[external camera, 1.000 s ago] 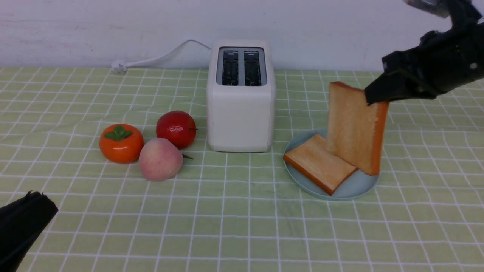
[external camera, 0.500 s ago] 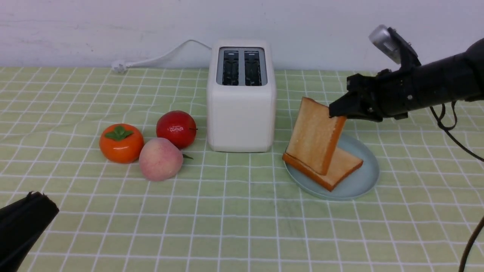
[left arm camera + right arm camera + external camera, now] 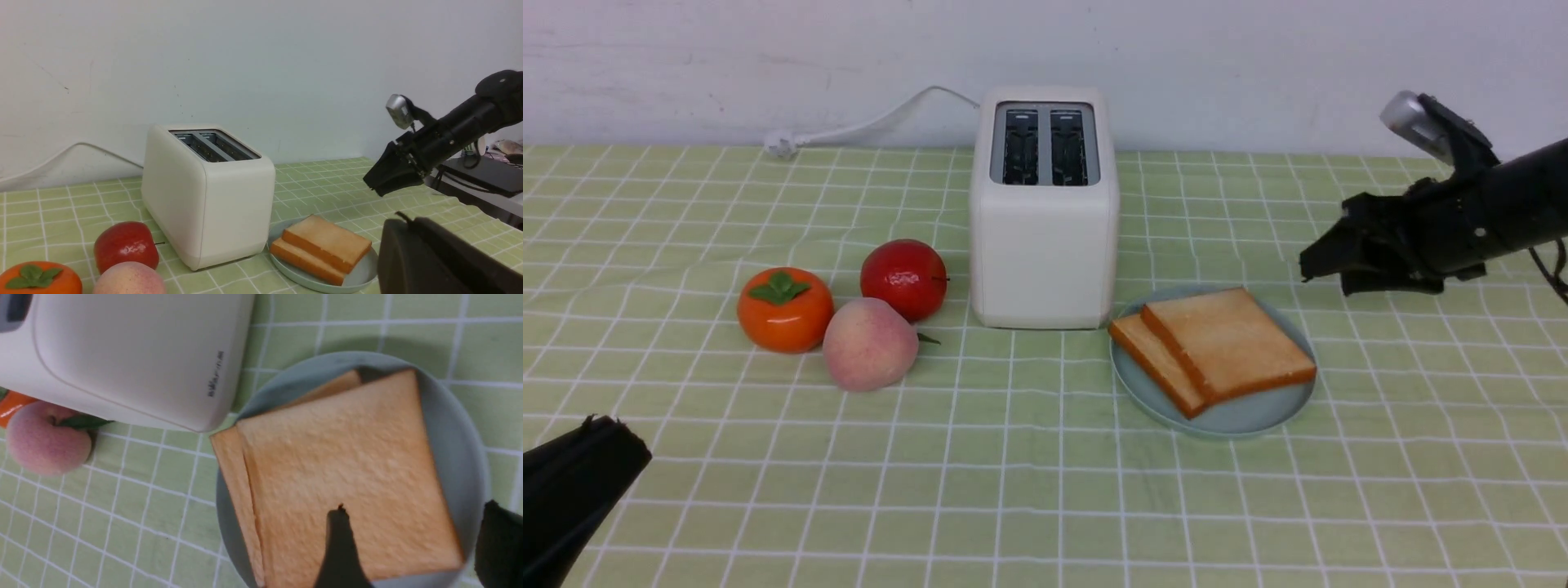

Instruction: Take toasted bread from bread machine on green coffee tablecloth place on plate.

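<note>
Two slices of toasted bread (image 3: 1217, 347) lie stacked flat on the plate (image 3: 1245, 418), right of centre in the front view. The upper slice (image 3: 1233, 336) sits a little to the right, so the lower slice (image 3: 1152, 359) shows along its left edge and reaches the plate's left rim. The plate rests on the green coffee tablecloth (image 3: 1045, 490), just right of the bread machine (image 3: 1043, 245), which stands upright at the centre of the frame with its two dark top slots facing the camera. Its white power cord (image 3: 866, 126) trails toward the upper left along the wall. At the right edge the right gripper (image 3: 1323, 273) hangs in the air above and to the right of the plate, clear of the bread. Its jaws are spread and grasp nothing; in the right wrist view the dark fingertips (image 3: 339, 543) stand wide apart over the top slice. In the lower left corner the left gripper (image 3: 613, 437) is held high above the cloth, clenched and empty, well apart from everything else. Left of the bread machine three pieces of fruit are grouped together: an orange persimmon (image 3: 784, 310), a red apple (image 3: 903, 279) and a pink peach (image 3: 869, 343) in front, touching or nearly touching the other two.
</note>
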